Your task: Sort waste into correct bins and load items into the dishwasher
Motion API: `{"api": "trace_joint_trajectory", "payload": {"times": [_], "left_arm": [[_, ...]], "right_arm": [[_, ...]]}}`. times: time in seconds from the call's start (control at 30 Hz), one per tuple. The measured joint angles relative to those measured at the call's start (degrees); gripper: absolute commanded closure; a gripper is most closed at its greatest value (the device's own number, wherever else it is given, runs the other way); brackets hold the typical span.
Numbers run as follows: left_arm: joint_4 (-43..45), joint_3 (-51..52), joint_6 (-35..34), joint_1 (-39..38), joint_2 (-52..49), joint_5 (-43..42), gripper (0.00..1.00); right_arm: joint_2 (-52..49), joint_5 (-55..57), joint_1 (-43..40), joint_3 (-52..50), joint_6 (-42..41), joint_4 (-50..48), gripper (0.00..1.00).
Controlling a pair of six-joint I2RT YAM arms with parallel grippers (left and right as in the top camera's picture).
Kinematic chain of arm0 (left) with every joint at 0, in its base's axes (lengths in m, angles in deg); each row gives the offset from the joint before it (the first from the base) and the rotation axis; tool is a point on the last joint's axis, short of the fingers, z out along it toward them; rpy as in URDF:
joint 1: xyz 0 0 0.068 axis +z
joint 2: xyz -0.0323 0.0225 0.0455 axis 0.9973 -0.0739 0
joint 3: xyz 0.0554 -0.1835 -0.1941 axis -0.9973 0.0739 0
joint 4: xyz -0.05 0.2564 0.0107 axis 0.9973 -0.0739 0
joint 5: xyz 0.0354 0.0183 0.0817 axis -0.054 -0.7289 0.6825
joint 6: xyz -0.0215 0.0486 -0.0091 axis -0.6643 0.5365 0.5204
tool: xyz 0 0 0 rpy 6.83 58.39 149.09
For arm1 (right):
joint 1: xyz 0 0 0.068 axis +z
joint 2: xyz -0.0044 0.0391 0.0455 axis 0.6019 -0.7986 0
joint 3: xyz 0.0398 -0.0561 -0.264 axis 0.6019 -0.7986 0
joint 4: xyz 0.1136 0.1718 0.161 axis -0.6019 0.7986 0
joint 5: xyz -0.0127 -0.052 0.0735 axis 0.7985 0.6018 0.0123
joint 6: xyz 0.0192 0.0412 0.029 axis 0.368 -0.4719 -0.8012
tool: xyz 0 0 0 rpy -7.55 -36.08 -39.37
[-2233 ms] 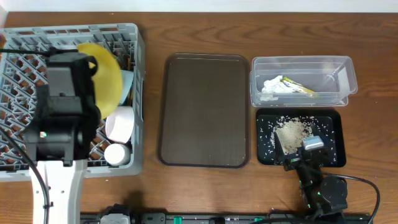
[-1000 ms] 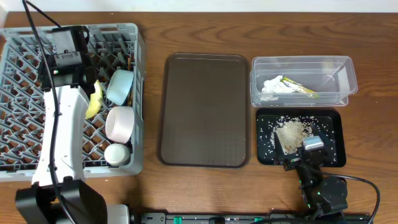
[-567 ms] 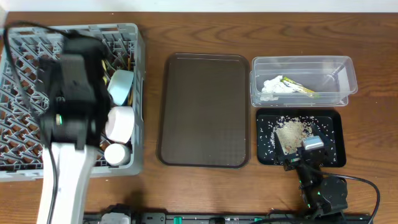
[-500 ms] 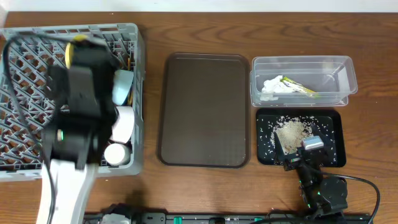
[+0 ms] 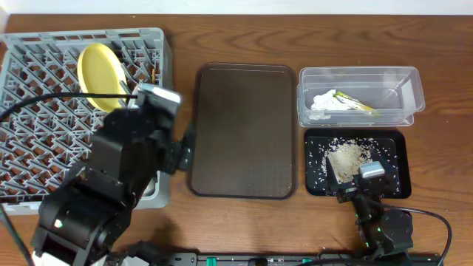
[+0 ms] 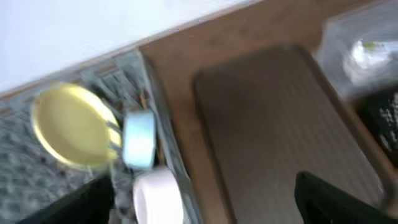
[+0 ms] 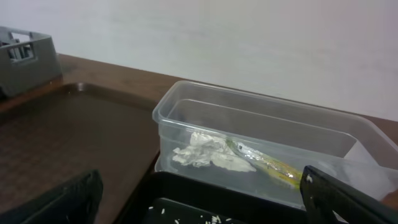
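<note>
The yellow plate (image 5: 99, 74) stands on edge among the pegs at the back of the grey dishwasher rack (image 5: 37, 111), free of any gripper. Tan chopsticks (image 5: 151, 72) poke up beside it. In the blurred left wrist view the plate (image 6: 71, 124), the light-blue bowl (image 6: 140, 140) and the white bowl (image 6: 158, 196) sit along the rack's right side. My left gripper (image 6: 205, 214) hangs above them, open and empty. My right gripper (image 7: 199, 216) rests open by the black tray (image 7: 186, 194). Tissue (image 7: 208, 155) and a wrapper (image 7: 267, 163) lie in the clear tub (image 7: 186, 106).
The brown serving tray (image 5: 244, 131) lies between the rack and the bins. Rice crumbs (image 5: 346, 157) are piled in the black tray (image 5: 316, 144), with the clear tub (image 5: 414, 89) behind it. My raised left arm (image 5: 118, 185) hides the bowls on the rack's right side from above.
My left gripper opened and let go of the yellow plate, which now stands at the rack's back. The left arm pulled up and toward the front. The right arm stayed still.
</note>
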Motion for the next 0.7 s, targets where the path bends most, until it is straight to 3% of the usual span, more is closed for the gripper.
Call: {"api": "trace_joint_trajectory", "payload": {"times": [0.17, 0.33, 0.53, 0.7], "left_arm": [[-5.51, 0.0, -3.61, 0.0, 0.37, -2.38, 0.07], [-2.91, 0.0, -5.42, 0.0, 3.26, -2.8, 0.06], [9.64, 3.13, -6.64, 1.9, 7.19, -2.95, 0.06], [24.13, 15.37, -7.82, 6.03, 12.5, -4.63, 0.06]], "right_arm": [[0.0, 0.0, 0.0, 0.0, 0.0, 0.02, 0.01], [0.0, 0.0, 0.0, 0.0, 0.0, 0.02, 0.01], [0.0, 0.0, 0.0, 0.0, 0.0, 0.02, 0.01], [0.0, 0.0, 0.0, 0.0, 0.0, 0.02, 0.01]]}}
